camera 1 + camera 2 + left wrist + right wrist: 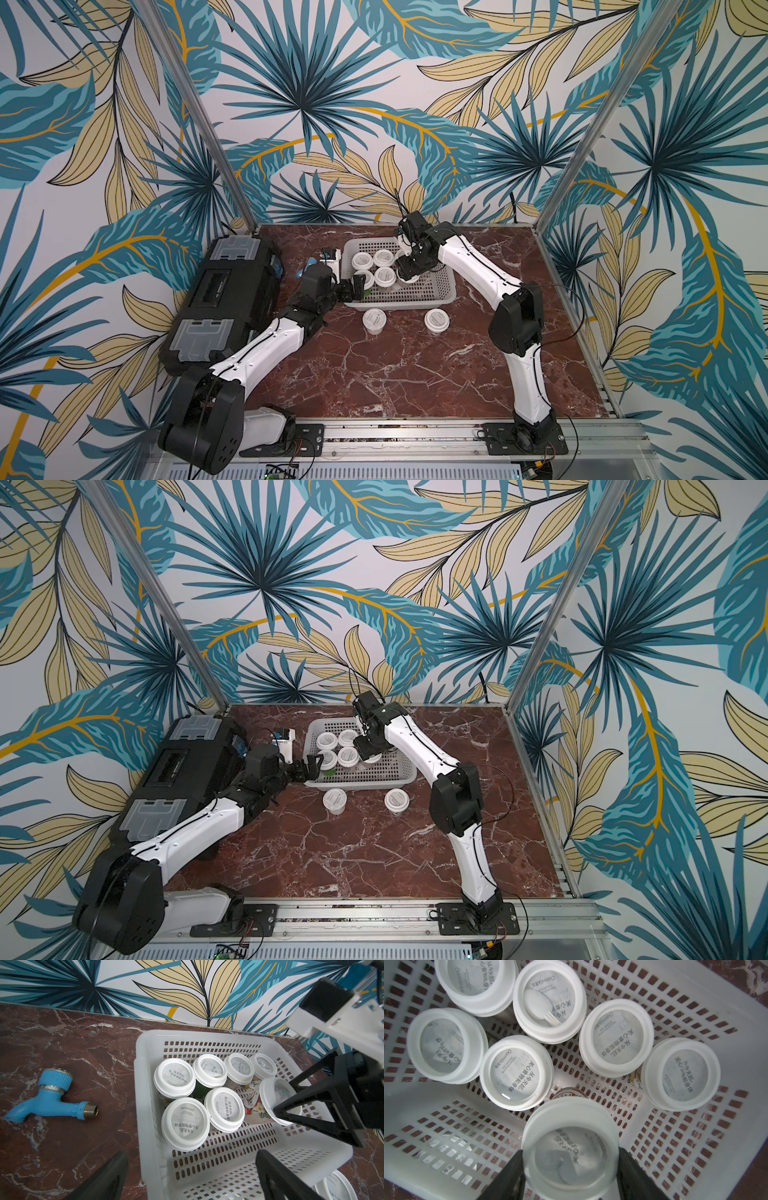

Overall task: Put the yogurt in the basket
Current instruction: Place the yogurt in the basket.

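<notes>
the right claw [571, 1176] is closed partway round the lid of one yogurt cup [570, 1136], a finger on either side, and holds it inside the basket [141, 1076] over bare perforated floor. i cannot tell whether its base touches down. in the left wrist view the cup looks tilted, its axis off upright and its bottom leaning toward the six cups [517, 1072] that stand close beside it. free floor lies below and toward the near wall, so i judge the next move to be a short lowering and a release there. the left claw [352, 289] gapes wide and empty at the basket's near left corner. on the table [395, 374], just in front of the near wall, the left-hand cup [374, 320] is nearer that claw, and the right-hand cup [436, 321] nearer the right arm.
</notes>
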Available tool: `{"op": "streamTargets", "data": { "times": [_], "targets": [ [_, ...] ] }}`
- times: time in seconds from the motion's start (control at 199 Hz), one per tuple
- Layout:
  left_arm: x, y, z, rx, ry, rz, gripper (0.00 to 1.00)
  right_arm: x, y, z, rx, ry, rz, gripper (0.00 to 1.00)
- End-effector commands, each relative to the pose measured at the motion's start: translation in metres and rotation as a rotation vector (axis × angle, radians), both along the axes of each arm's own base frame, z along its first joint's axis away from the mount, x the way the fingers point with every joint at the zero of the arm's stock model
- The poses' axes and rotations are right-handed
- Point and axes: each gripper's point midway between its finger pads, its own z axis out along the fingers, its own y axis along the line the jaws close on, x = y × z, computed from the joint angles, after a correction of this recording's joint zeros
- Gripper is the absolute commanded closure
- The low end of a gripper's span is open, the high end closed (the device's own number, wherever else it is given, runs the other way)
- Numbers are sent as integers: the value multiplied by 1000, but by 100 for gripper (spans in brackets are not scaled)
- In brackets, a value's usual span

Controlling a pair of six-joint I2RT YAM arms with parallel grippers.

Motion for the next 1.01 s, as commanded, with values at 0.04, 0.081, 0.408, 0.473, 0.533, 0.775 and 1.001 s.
{"op": "streamTargets", "data": {
  "times": [0.04,0.081,0.408,0.473,0.533,0.775,1.001],
  "targets": [
    [7,0,16,-5,-37,1,0,4,-4,-16,-21,11,-19,35],
    [7,0,16,-5,-37,1,0,5,-4,-17,-20,10,-21,35],
    [7,0,16,-5,-37,1,0,4,-5,-29,-31,31,-22,35],
    [6,-1,16,-5,-37,0,0,3,-5,-29,-29,34,-22,35],
    [6,-1,16,-5,-37,-1,0,2,-5,-27,-25,32,-22,35],
    [7,-1,17,-6,-37,0,0,2,-4,-30,-19,37,-17,34],
    [7,-1,17,-5,-38,-1,0,2,-2,-36,-21,51,-19,34]
  ]
}}
